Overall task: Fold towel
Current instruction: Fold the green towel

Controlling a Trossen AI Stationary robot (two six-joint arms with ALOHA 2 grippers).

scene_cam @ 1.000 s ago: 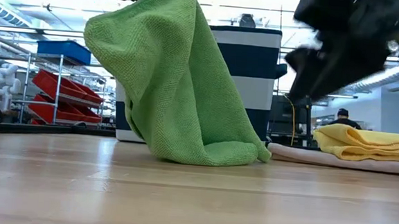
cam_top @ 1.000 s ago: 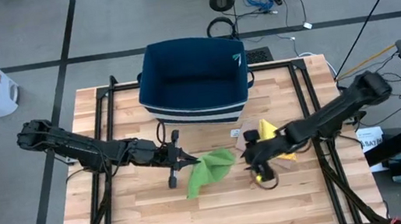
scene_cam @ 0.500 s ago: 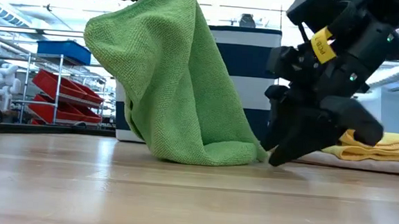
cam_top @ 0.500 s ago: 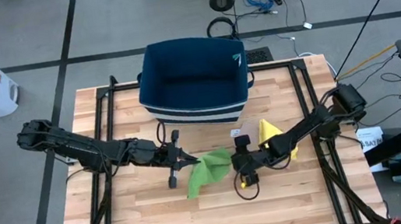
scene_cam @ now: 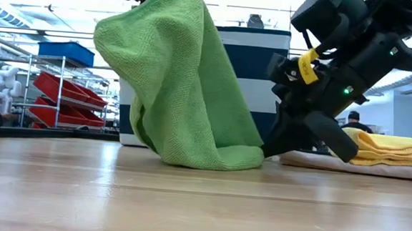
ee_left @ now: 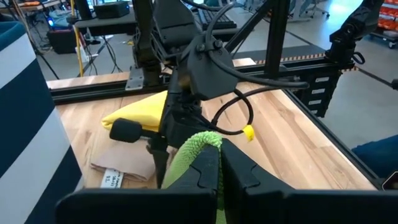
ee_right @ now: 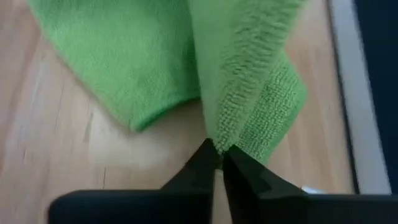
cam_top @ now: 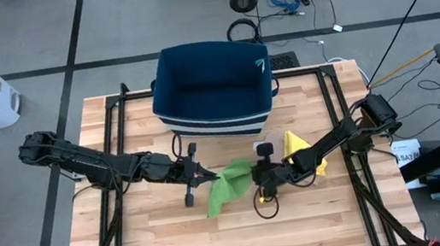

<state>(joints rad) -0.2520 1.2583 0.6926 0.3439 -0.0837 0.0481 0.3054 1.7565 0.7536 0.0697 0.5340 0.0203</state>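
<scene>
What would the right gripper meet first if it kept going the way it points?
The right gripper is shut on the green towel's edge, so more towel comes first. Beyond that, probably the left gripper, though depth is unclear.

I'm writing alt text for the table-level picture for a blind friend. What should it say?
A green towel hangs from the left end effector at the top edge, its bottom bunched on the wooden table. The right end effector pinches the towel's lower corner; a folded yellow towel lies behind it.
</scene>
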